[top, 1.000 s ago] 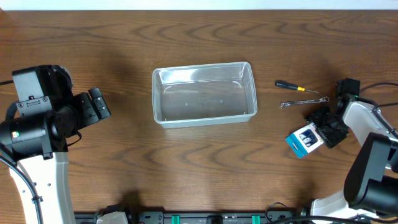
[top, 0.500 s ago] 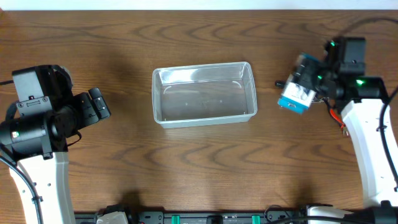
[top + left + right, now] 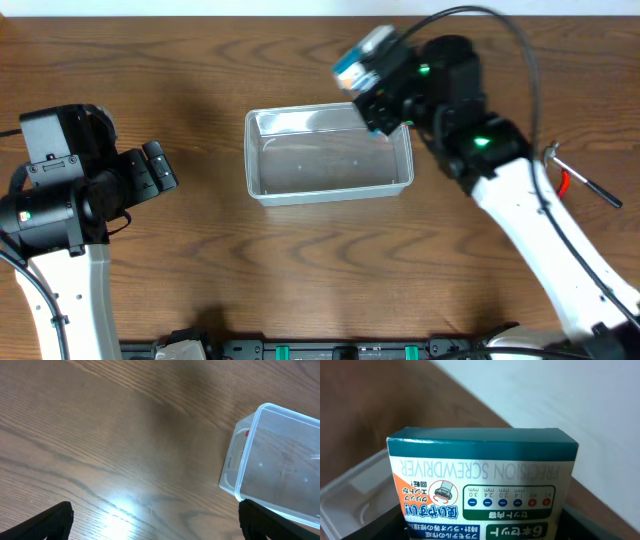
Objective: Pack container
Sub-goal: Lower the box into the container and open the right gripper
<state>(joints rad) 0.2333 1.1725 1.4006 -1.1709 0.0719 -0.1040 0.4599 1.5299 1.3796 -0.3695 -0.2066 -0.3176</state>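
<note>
The clear plastic container (image 3: 330,190) sits at the table's centre; it also shows in the left wrist view (image 3: 280,460) and the right wrist view (image 3: 350,495). My right gripper (image 3: 375,85) is shut on a precision screwdriver box (image 3: 360,55) with a green top and white label (image 3: 480,485), held above the container's far right rim. My left gripper (image 3: 160,168) is open and empty, well to the left of the container (image 3: 155,520).
A red-handled tool and a hammer lie at the right edge of the table, partly hidden by my right arm. Bare wood lies between the left gripper and the container.
My right gripper has carried the screwdriver box from the right side of the table up and left to above the container's far rim. The left arm has not moved.
</note>
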